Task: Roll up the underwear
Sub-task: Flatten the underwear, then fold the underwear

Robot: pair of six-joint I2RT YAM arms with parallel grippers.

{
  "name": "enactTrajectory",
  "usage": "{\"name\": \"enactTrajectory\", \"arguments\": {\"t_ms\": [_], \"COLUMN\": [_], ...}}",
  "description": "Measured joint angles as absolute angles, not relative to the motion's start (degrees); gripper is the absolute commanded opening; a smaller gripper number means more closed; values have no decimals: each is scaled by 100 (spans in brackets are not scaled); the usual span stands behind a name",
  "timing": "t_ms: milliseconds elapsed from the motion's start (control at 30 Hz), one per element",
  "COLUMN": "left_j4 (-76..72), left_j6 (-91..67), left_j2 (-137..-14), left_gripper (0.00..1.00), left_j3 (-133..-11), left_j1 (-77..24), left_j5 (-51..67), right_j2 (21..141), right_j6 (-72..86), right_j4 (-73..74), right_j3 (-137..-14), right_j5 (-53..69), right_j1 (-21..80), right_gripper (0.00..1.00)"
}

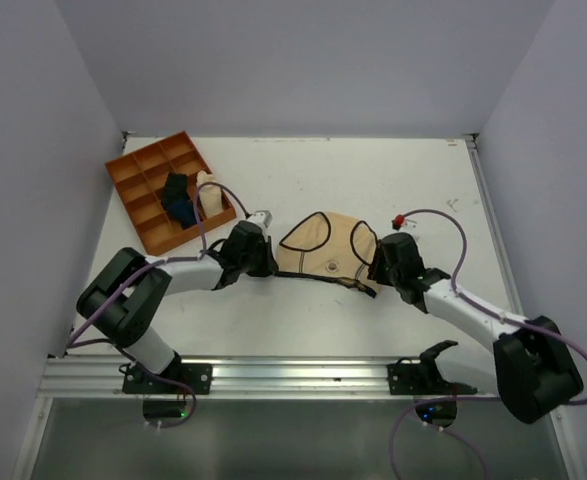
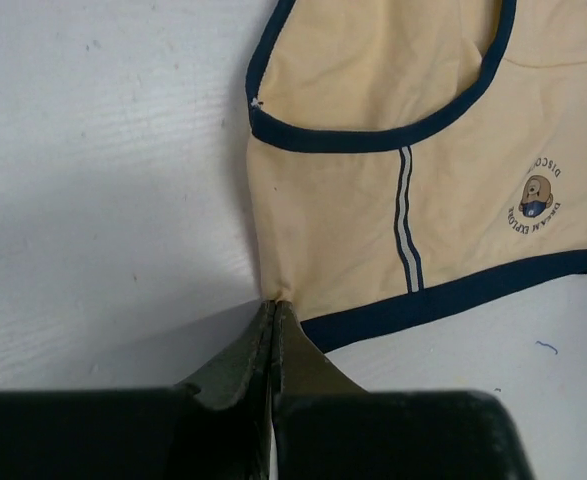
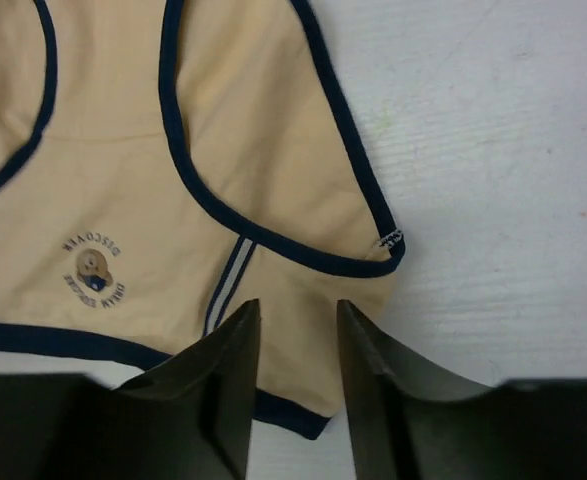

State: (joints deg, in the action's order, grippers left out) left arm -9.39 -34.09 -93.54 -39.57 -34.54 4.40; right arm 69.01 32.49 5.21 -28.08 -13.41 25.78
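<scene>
Found underwear spread flat mid-table. Pinched its 9 o'clock corner tight in left gripper; held right gripper narrowly parted over 3 o'clock corner. Probably grasping stage; needed right closure before rolling.

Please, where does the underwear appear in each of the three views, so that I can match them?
Top external: the underwear lies flat at mid-table, between the two arms.
Left wrist: the underwear fills the upper right.
Right wrist: the underwear fills the upper left.
Shared landmark: its small round printed logo.
</scene>
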Motion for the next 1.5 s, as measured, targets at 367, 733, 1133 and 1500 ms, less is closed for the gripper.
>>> {"name": "enactTrajectory", "arguments": {"t_ms": [367,733,1133,1500], "left_j4": [-231,-646,-561,-694], "left_j6": [-3371,-3037,-3055,-2567], "left_j2": [-8794,-8431,-9609,-8770], "left_gripper": [47,47,48,52], "left_j3": [-3972,-4259,-4578,-4971], "left_j1": [-3804,-3846,-3800,-4908], "left_j5": [-279,40,-113,-209], "right_j2": [5531,6770,7192,7155], "right_j6": [4132,4963,5153,4866], "right_j4": [1616,2060,1518,1275], "right_j3": [-3135,-3256,-3157,-3148], "right_j5": [-2128,-2296,-2206,-1951], "right_j1": [2569,2462,2196,1804], "right_gripper": [52,45,40,39]}}
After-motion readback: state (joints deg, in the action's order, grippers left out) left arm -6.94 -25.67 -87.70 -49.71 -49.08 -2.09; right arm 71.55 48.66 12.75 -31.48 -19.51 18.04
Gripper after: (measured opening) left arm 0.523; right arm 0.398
